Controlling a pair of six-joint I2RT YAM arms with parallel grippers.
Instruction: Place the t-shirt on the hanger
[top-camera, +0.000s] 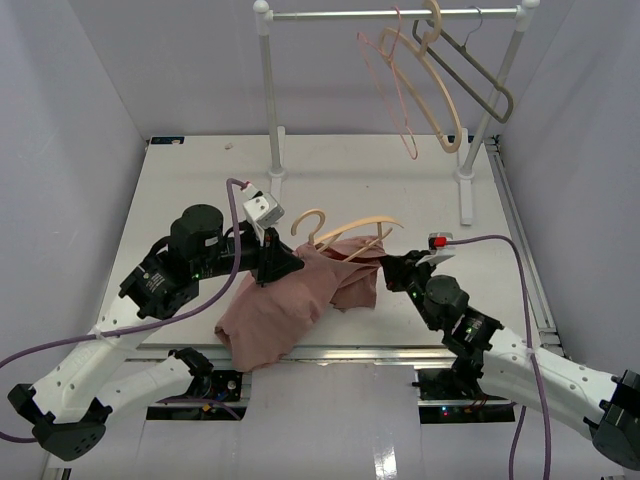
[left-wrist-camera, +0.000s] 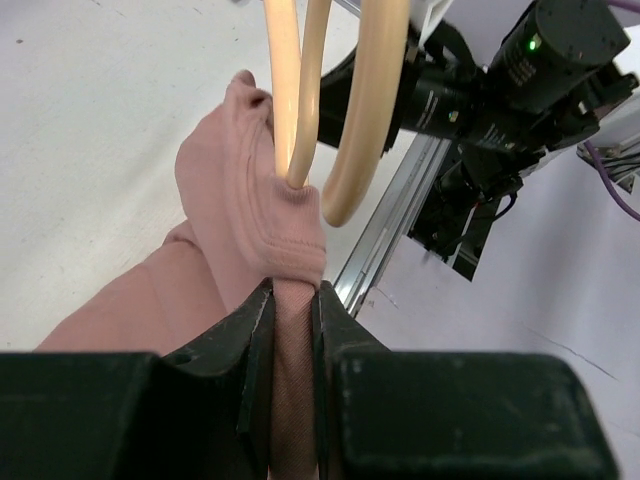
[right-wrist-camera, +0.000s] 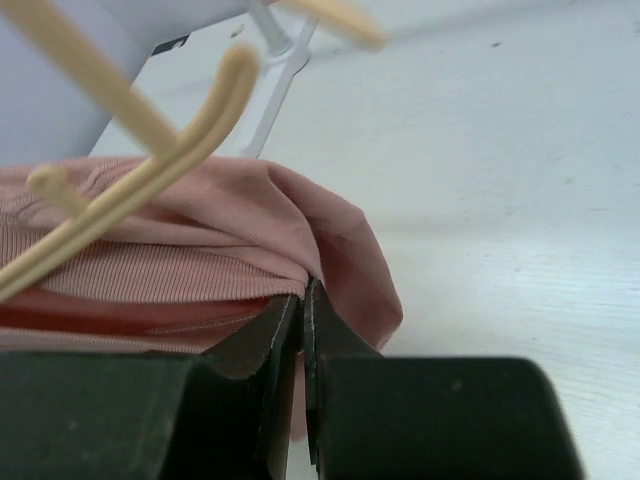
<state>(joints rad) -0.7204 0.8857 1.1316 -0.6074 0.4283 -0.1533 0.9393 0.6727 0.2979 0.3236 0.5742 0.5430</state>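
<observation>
Since both arms pinch cloth and the wood sits only half inside it, the step in hand reads as threading the hanger into the shirt: mid-task, nothing hung yet.

Biggest first. The table is white, flat, matte and hard. At its back stands the clothes rail, made of rigid white tube. It carries a pink wire hanger, a second beige hanger and a grey angular hanger, all well apart from the arms.

At table centre, toward the near edge, the t-shirt hangs in the air from the two grippers. It is dusty pink, a soft limp knit, with fine ribbing on its band in both wrist views. My guess is it sags and slips on smooth wood.

Over the shirt's far side is the hanger, pale beige with thick, rounded, curved arms and a smooth finish. Its hook points left and is free of cloth. In the left wrist view one arm tip enters a ribbed fold; I cannot tell if that is neck hole or sleeve. The left gripper holds the wood through the cloth, as far as shown.

The left gripper has its black fingers clamped on a strip of shirt over the hanger's arm. The right gripper has its jaws nearly together, with a thin fold of the shirt's edge pinched between them.

Next move, as I judge it: pull the two pinches apart to open the hole, then draw the cloth over the hanger's shoulder. That needs firm grips on both sides. The hanger could skid or tip out.
</observation>
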